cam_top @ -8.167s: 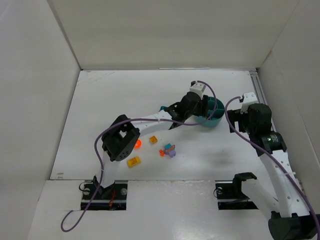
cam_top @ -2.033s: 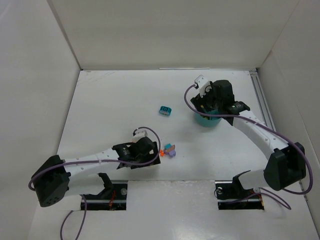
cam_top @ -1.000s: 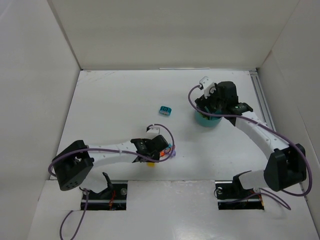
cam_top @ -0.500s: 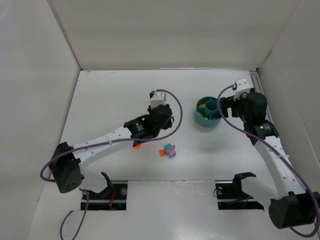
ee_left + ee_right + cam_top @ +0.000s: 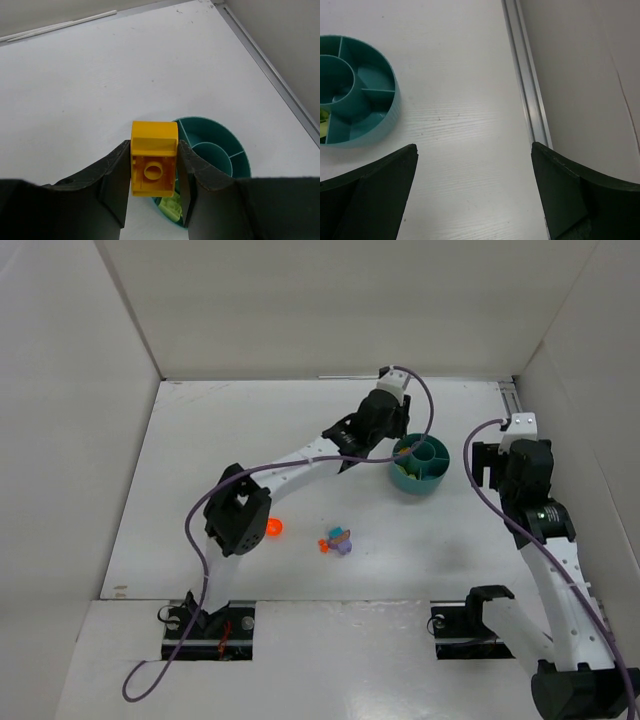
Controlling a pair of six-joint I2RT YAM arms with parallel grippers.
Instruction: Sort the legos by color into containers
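Top external view: the left arm is stretching far over the table [image 5: 250, 440]. The left gripper [image 5: 154, 145] is squeezing a yellow-orange brick [image 5: 154, 167], and the teal bowl [image 5: 215, 132] is sitting just under it, toward 4 o'clock. The right arm is bending up beside the bowl. The right gripper [image 5: 473, 150] is gaping wide, holding nothing. More legos [image 5: 338, 540] are lying at the bowl's 7 o'clock.

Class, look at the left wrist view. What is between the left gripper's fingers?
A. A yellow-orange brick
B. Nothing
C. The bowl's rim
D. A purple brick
A: the left gripper is clamped on a yellow-orange brick, with the teal bowl showing behind it.
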